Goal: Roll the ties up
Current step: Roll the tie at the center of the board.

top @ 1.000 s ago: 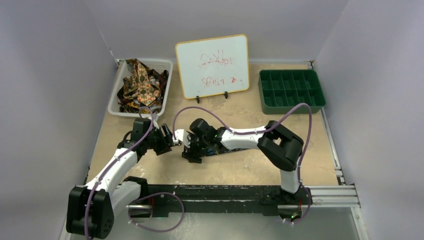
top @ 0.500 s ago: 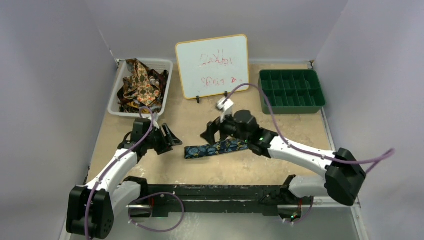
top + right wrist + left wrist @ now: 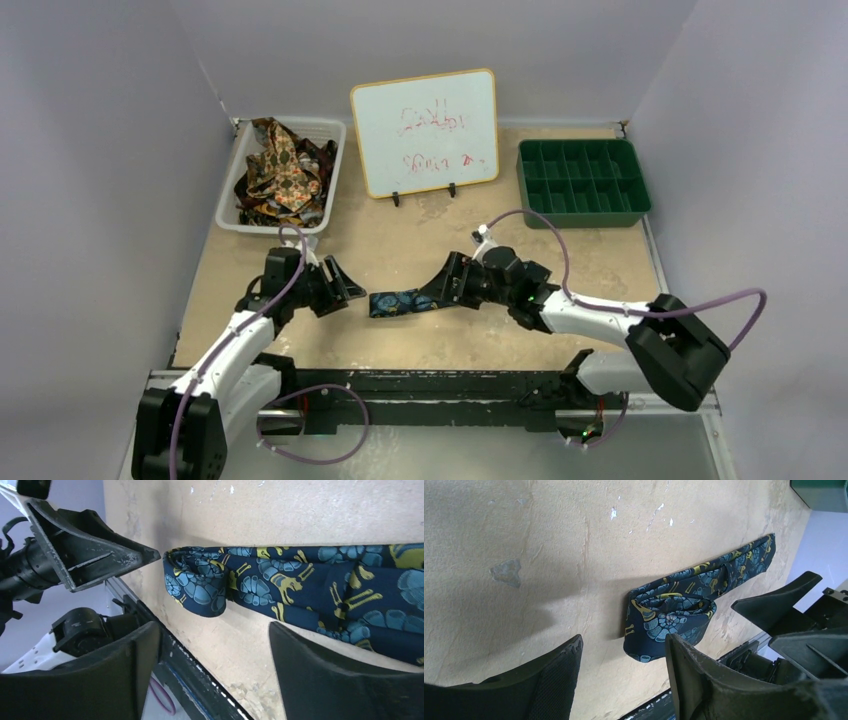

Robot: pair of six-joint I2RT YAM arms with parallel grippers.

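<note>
Looking down from above: tan, mottled table [image 3: 420,235], scuffed, with white flecks and one greyish patch [image 3: 506,573] in the left wrist view. Pale lilac-grey walls [image 3: 100,150] close it on three sides. Black rail [image 3: 450,385] runs along the 6 o'clock edge.

At 11 o'clock, white basket [image 3: 228,205] with a heap of ties [image 3: 280,170], brown and gold prints. At 12, whiteboard [image 3: 425,130] on small feet, faint red scrawl, unreadable. At 2, green divided tray [image 3: 583,222].

Near the table's centre, navy tie [image 3: 398,302], blue and gold print. Its 9 o'clock end is curled into a loose roll; the rest lies flat toward 3 o'clock.

Left gripper [image 3: 347,282]: jaws apart, nothing in them, just beside the rolled end. Right gripper [image 3: 437,288]: jaws spread wide over the flat stretch, not clamped; contact with the cloth unclear.
</note>
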